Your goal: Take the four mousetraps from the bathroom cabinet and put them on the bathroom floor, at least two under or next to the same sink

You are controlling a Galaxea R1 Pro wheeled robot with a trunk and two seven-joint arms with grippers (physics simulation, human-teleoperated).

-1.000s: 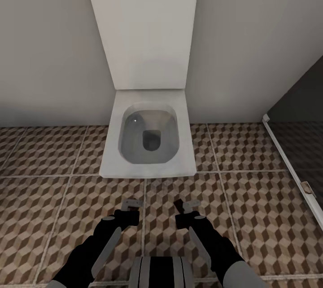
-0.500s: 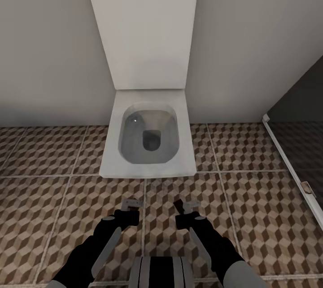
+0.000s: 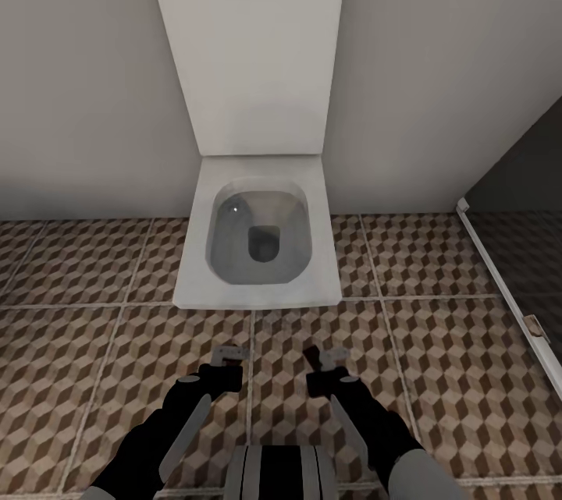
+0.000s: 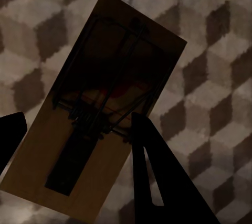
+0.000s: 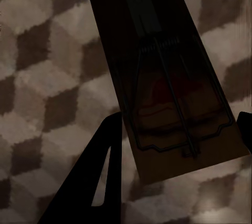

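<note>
Mousetraps, two counted, each sit in one tool above the bathroom floor (image 3: 101, 305): one mousetrap (image 4: 100, 103) lies between the dark fingers (image 4: 157, 177) of the left tool (image 4: 79, 145), which pinches the board at its long edges, and the second mousetrap (image 5: 163, 72) is pinched the same way by the right tool (image 5: 173, 145). Both boards show dark wire parts and a red spot, though shadow dims the detail, so the exact contact at the far finger of each tool is hard to read.

From the head camera the left tool (image 3: 225, 358) and right tool (image 3: 324, 363) hover close together over the cube-patterned tiles, near the floor's closest edge, with the traps appearing there as thin edge-on shapes. One white toilet (image 3: 257, 242) stands just beyond them against the pale wall (image 3: 78, 79). Open tile stretches to either side of the toilet; a dark glass panel (image 3: 523, 196) with a pale bottom rail closes off the floor's right edge.
</note>
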